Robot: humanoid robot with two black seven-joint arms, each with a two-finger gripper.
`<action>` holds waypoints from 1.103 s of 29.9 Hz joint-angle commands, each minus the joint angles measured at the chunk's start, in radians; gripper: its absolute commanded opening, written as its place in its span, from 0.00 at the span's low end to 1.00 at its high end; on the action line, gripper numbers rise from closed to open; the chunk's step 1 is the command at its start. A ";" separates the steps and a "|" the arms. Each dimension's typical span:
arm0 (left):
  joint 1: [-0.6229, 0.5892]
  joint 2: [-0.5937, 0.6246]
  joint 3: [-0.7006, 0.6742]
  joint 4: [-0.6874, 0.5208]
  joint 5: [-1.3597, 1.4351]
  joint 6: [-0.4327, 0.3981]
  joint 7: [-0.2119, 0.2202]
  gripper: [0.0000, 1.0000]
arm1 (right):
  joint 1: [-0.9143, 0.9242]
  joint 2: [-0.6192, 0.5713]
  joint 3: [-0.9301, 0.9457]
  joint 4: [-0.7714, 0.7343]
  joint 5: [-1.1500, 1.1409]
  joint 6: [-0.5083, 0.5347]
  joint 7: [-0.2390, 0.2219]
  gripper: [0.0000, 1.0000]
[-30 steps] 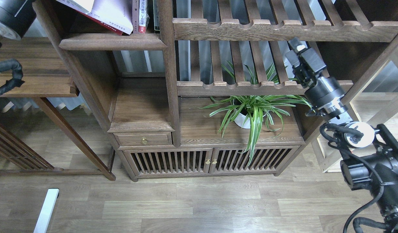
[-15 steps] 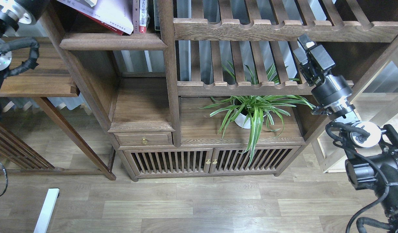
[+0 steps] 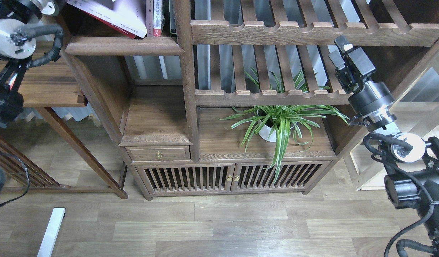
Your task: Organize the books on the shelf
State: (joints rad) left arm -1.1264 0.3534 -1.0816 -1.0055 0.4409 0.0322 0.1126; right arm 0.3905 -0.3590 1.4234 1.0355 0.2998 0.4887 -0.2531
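Two books (image 3: 114, 16) lean on shelf (image 3: 124, 46) | right gripper (image 3: 344, 48) perhaps together, unclear | left gripper unseen

Big dark-brown wooden bookcase (image 3: 158, 117): matt, open coarse grain, small shiny brass knobs (image 3: 159, 155). Thin paperback with white paper cover (image 3: 128, 16): smooth, slight sheen. My right arm's black gripper (image 3: 349, 57): matt plastic look, brushed metal collar behind. Pale plank floor (image 3: 219, 225): smooth, low sheen. White plant pot (image 3: 267, 134): glossy.
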 commanded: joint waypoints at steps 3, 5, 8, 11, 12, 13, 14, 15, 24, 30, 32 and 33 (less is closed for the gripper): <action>-0.035 -0.036 0.026 0.068 -0.005 -0.003 -0.001 0.05 | -0.001 -0.006 0.000 0.000 0.016 0.000 0.000 0.82; -0.050 -0.048 0.040 0.088 -0.010 -0.002 0.002 0.07 | 0.001 -0.006 0.000 0.000 0.016 0.000 0.000 0.82; -0.075 -0.062 0.063 0.131 -0.010 -0.003 0.001 0.08 | 0.001 -0.006 0.000 0.000 0.016 0.000 0.000 0.82; -0.096 -0.076 0.077 0.165 -0.011 -0.005 -0.001 0.09 | 0.001 -0.006 0.000 0.000 0.016 0.000 0.000 0.82; -0.105 -0.077 0.078 0.179 -0.011 -0.005 -0.001 0.09 | 0.001 -0.008 0.000 -0.002 0.016 0.000 0.000 0.82; -0.110 -0.077 0.080 0.185 -0.011 -0.006 0.001 0.09 | 0.001 -0.008 0.000 -0.002 0.018 0.000 0.000 0.82; -0.115 -0.077 0.081 0.192 -0.011 -0.006 0.002 0.11 | 0.001 -0.008 0.000 -0.002 0.018 0.000 0.000 0.82; -0.116 -0.079 0.086 0.199 -0.011 -0.006 0.002 0.12 | 0.001 -0.008 0.000 -0.002 0.018 0.000 0.000 0.82; -0.127 -0.088 0.106 0.214 -0.010 -0.006 -0.001 0.18 | 0.001 -0.006 -0.001 -0.003 0.018 0.000 0.000 0.82; -0.141 -0.087 0.112 0.232 -0.010 0.006 -0.005 0.30 | 0.002 -0.008 0.000 -0.003 0.018 0.000 0.000 0.82; -0.144 -0.087 0.114 0.234 -0.010 0.008 -0.005 0.30 | 0.002 -0.008 -0.001 -0.005 0.018 0.000 0.000 0.82; -0.144 -0.087 0.114 0.234 -0.010 0.008 -0.005 0.30 | 0.002 -0.008 0.000 -0.003 0.018 0.000 0.000 0.82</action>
State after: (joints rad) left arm -1.2674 0.2668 -0.9693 -0.7743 0.4309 0.0372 0.1077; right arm 0.3926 -0.3662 1.4223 1.0315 0.3176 0.4887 -0.2531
